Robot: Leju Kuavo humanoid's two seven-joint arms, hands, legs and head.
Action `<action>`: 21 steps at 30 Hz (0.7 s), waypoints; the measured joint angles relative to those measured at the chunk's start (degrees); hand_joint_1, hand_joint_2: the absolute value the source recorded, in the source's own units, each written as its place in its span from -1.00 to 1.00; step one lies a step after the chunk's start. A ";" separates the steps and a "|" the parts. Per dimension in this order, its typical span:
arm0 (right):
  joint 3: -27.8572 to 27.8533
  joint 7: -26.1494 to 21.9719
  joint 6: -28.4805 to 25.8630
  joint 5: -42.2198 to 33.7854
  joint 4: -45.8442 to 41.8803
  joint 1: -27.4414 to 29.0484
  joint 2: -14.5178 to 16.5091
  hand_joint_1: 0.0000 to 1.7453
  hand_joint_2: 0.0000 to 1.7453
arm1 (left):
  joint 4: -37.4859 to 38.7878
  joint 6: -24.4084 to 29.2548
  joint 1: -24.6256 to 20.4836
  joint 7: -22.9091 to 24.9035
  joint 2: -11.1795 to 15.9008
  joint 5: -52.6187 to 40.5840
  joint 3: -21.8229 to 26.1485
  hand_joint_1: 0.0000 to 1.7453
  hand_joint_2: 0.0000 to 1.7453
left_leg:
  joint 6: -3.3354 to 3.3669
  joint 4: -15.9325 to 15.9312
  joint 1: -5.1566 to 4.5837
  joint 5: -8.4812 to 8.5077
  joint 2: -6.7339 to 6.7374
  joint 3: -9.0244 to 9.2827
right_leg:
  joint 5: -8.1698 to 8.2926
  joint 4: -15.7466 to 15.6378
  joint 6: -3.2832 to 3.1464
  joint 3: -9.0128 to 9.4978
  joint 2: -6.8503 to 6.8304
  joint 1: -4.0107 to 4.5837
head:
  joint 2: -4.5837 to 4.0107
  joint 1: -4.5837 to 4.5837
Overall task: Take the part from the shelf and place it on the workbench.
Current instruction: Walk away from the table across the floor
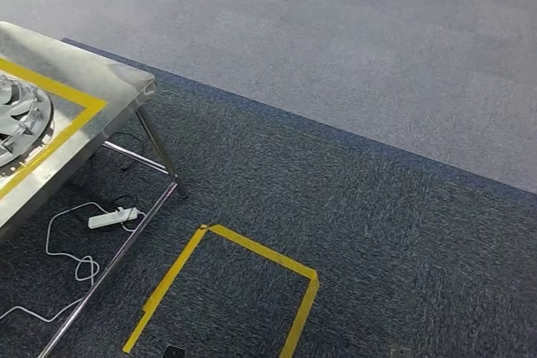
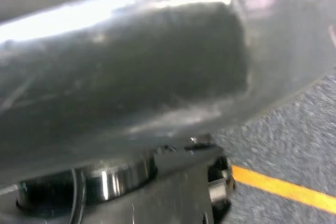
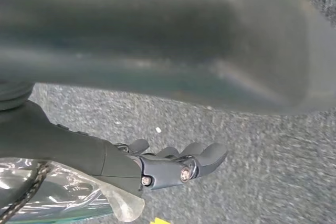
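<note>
Lying on workbench [image 1: 95,73], part [image 1: 19,119]; right hand [image 3: 174,163] empty.

Head view high, looking down; wrist views close above carpet [image 1: 355,207].

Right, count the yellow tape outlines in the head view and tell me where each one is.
2. One tape outline is on the metal workbench at left, framing the round silver part. The other is on the dark carpet, lower centre. More may lie outside the frame.

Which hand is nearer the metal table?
Probably left: the table stands on the robot's left, though the left wrist view is too blurred to place that hand. The right hand hangs over carpet.
</note>
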 joint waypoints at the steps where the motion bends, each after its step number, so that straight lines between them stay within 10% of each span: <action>1: -0.19 -0.08 0.02 -0.15 0.00 -0.06 -0.01 -1.00 -1.00 | 0.01 -0.09 -0.14 0.05 0.05 -0.13 -0.22 -1.00 -1.00 | 0.15 -1.00 0.07 0.06 0.73 0.35 | -0.20 0.23 0.25 -0.50 -0.41 0.02 | 0.00 0.01; 7: -1.54 -0.53 0.79 -2.32 -0.10 -1.85 -0.16 -1.00 -1.00 | 0.01 -1.30 0.25 0.42 0.77 -2.16 -2.58 -1.00 -1.00 | 0.53 -3.32 0.18 0.39 5.40 0.58 | -6.45 15.50 1.62 -8.90 -5.43 0.00 | 0.00 0.64; 11: -2.10 -0.46 1.14 -2.97 -0.27 -2.40 -0.49 -1.00 -1.00 | 0.01 -1.65 0.17 0.54 1.34 -2.76 -3.89 -1.00 -1.00 | -0.23 -2.44 0.21 0.17 7.64 0.32 | -0.34 4.17 2.07 -2.74 -8.15 -0.29 | 0.00 0.71; 15: -2.62 -0.32 1.45 -4.06 -0.43 -3.40 -0.67 -1.00 -1.00 | 0.01 -2.64 0.09 1.01 2.00 -3.72 -5.08 -1.00 -1.00 | -1.62 -1.44 -0.03 -0.06 9.18 -0.15 | 0.58 0.42 -0.12 -1.42 -8.32 0.22 | 0.00 0.44; 18: -3.09 0.94 1.85 -5.30 -0.69 -4.28 -0.92 -1.00 -1.00 | 0.01 -5.29 0.09 1.52 3.46 -5.08 -6.52 -1.00 -1.00 | -2.66 1.99 0.42 -2.98 6.59 -1.49 | 1.29 0.38 -1.43 -1.86 -6.79 0.17 | 0.00 0.39; 21: -3.18 2.32 2.28 -6.54 -1.13 -5.93 -1.20 -1.00 -1.00 | 0.01 -6.56 0.25 1.72 4.74 -5.84 -7.99 -1.00 -1.00 | -2.73 13.32 0.49 -8.92 3.83 -6.05 | 2.03 0.41 -2.25 -2.67 -4.74 0.38 | 0.00 0.33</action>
